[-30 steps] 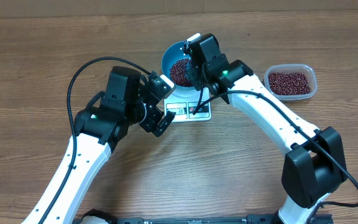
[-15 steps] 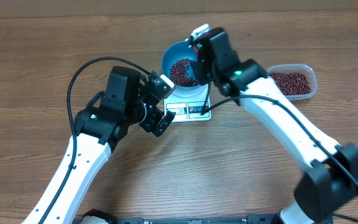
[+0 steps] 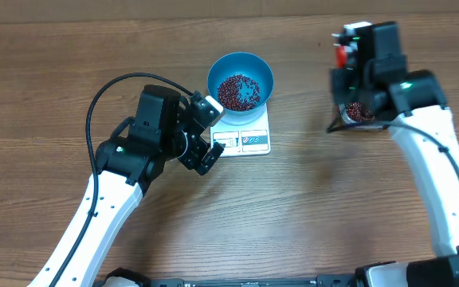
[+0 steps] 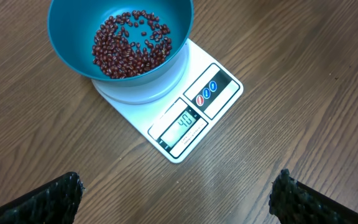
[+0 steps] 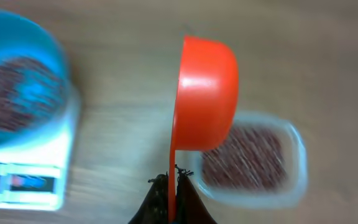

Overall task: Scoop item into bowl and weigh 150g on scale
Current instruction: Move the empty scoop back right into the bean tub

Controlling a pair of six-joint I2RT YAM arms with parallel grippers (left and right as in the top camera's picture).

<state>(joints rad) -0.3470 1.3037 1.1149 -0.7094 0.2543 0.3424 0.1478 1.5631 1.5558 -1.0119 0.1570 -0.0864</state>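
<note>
Overhead, blue bowl (image 3: pixel 241 62): it sits on the white scale (image 3: pixel 261 127), near the middle of your bench (image 3: pixel 54 72).
Overhead, beans (image 3: pixel 237 90): a loose dark red-brown pile covers the bowl's floor.
Overhead, left hand (image 3: pixel 208 134): fingers spread wide apart, holding nothing, just left of the scale's display edge.
Overhead, right hand (image 3: pixel 351 57): well to the right of the bowl, with the red scoop (image 3: pixel 340 56) at its tip.

Left wrist, fingertips (image 4: pixel 48 199): you see both dark pads at the lower corners, far apart, with bare bench between them.
Left wrist, scale: the bowl rests on its round platform, and the display (image 4: pixel 185 122) faces you, lit, with digits too small to read surely.

Right wrist, right hand: fingers pressed together, clamped on the scoop's thin handle.
Right wrist, scoop: turned on its side, over the far left corner of the clear tub (image 5: pixel 298 155).
Right wrist, tub: holds more beans, though the picture is blurred.
Right wrist, bowl and scale: at the left edge, well apart from the scoop.
</note>
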